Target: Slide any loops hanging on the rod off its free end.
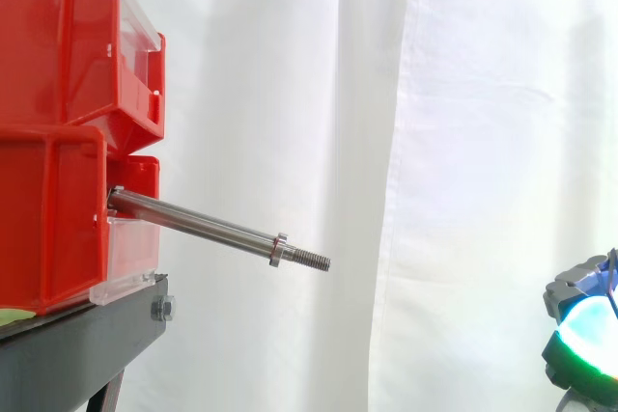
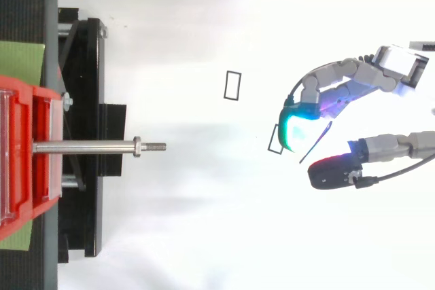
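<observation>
- Robot hand [image 2: 340, 78] hangs well apart from the rod's tip. You cannot tell whether it grips the thin dark sliver [image 2: 316, 142] beside it.
- Two thin black rectangular loops [image 2: 232, 85] sit off the rod, between tip and hand.
- The bare steel rod [image 1: 198, 222] with a threaded free end juts from the red plastic bins [image 1: 58, 229]; nothing hangs on it.
- The stripping looks done. Next, you likely only need to confirm and pull clear.

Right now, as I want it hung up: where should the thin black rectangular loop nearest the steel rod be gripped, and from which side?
Pinch one long side of the thin black rectangular loop, coming down from above. Its whole outline faces the top camera, so it probably lies flat, and its long sides are straight with nothing touching them.
</observation>
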Motion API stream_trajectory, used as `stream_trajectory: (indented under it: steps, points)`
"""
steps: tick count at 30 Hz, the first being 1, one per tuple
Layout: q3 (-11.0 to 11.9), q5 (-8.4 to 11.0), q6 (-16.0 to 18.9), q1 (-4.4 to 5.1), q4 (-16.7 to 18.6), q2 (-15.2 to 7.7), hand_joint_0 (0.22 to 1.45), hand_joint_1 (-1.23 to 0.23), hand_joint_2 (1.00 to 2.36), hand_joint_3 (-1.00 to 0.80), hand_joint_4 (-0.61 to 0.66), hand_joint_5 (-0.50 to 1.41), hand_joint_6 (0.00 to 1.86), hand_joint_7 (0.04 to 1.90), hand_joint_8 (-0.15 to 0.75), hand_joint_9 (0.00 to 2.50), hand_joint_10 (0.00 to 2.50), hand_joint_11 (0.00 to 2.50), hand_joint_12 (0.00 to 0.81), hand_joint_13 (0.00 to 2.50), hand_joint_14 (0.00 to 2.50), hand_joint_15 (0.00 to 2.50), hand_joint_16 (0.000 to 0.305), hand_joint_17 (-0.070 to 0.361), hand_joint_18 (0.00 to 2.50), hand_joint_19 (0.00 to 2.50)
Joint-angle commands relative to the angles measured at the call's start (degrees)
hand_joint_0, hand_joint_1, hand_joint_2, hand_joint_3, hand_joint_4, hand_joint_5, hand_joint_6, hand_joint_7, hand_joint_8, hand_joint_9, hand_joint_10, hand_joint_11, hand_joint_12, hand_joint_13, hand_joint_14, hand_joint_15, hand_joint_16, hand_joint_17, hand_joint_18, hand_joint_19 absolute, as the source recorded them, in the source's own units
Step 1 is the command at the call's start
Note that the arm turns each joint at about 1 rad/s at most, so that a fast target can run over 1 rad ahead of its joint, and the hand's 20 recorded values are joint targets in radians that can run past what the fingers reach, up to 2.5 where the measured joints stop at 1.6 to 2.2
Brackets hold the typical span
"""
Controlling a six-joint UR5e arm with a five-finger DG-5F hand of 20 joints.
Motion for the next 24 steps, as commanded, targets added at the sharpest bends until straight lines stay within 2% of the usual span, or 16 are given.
stream_trajectory:
  steps: [1, 24]
  points:
    - [0.01, 0.01, 0.00, 0.01, 0.01, 0.00, 0.54, -0.76, 1.02, -0.01, -0.06, -0.11, 0.86, 1.11, 0.259, 0.79, 0.00, 0.08, 0.276, 0.89, 0.00, 0.14, 0.043, 0.097, 0.88, 0.40]
    - [0.01, 0.09, 0.00, 0.01, 0.01, 0.00, 0.54, -0.75, 1.02, -0.01, -0.07, -0.10, 0.85, 1.13, 0.260, 0.79, 0.00, 0.08, 0.280, 0.88, 0.00, 0.14, 0.043, 0.097, 0.88, 0.40]
